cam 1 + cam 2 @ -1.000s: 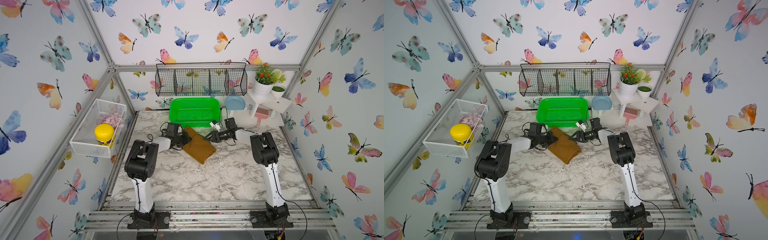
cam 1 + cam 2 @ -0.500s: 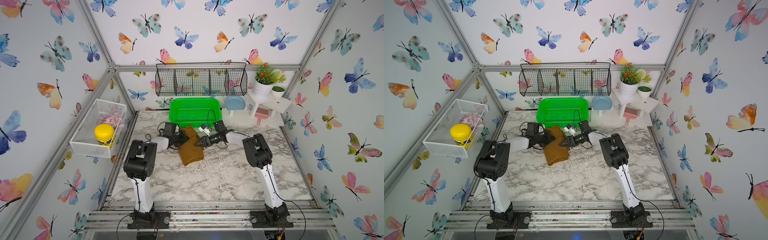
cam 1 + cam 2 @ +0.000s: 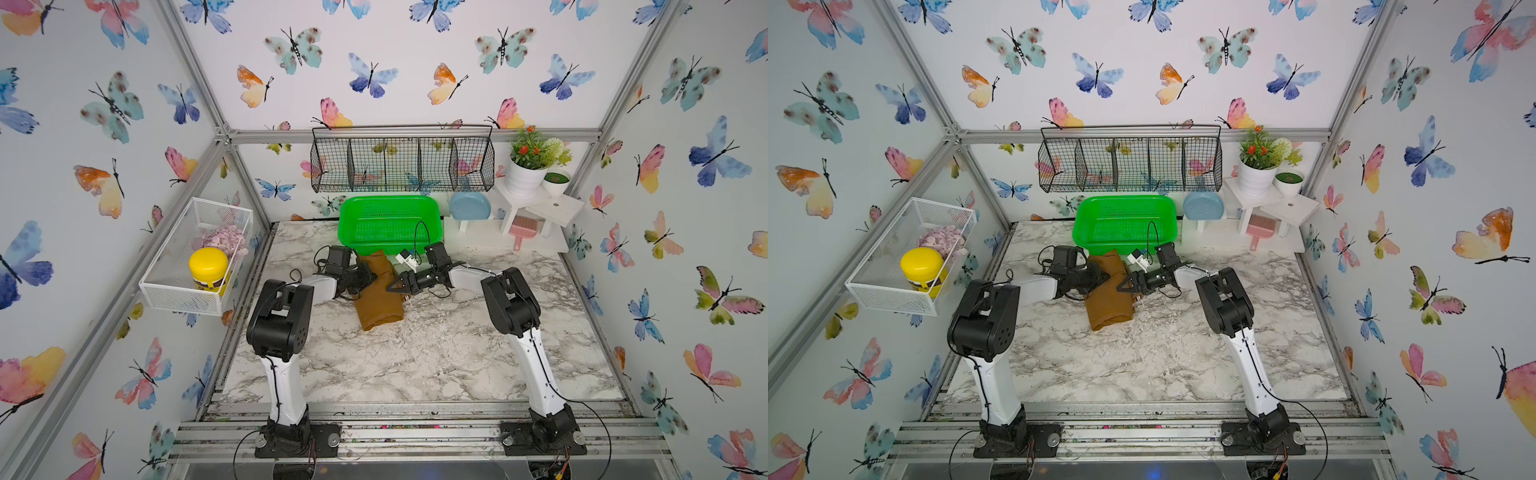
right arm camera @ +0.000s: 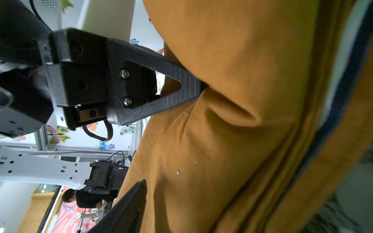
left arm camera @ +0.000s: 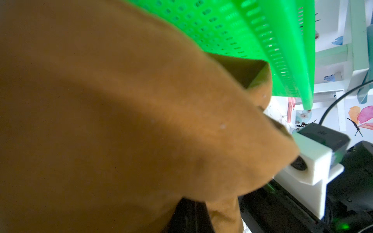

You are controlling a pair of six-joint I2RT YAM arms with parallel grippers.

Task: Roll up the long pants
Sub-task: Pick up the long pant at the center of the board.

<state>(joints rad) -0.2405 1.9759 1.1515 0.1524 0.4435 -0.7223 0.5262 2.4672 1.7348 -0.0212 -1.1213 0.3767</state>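
While the green basket point(image 3: 374, 224) stands close behind, we pinch the long pants point(image 3: 378, 305) with our left gripper point(image 3: 371, 276); our right gripper point(image 3: 392, 286) meets their opposite side, and it is still well open, closing.

Top views overlook everything; wrist views hug the pants point(image 5: 121, 121).

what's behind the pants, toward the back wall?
A green basket sits directly behind the long pants. In both top views the pants' far end covers part of its front wall, so whether the cloth touches the basket is hidden.
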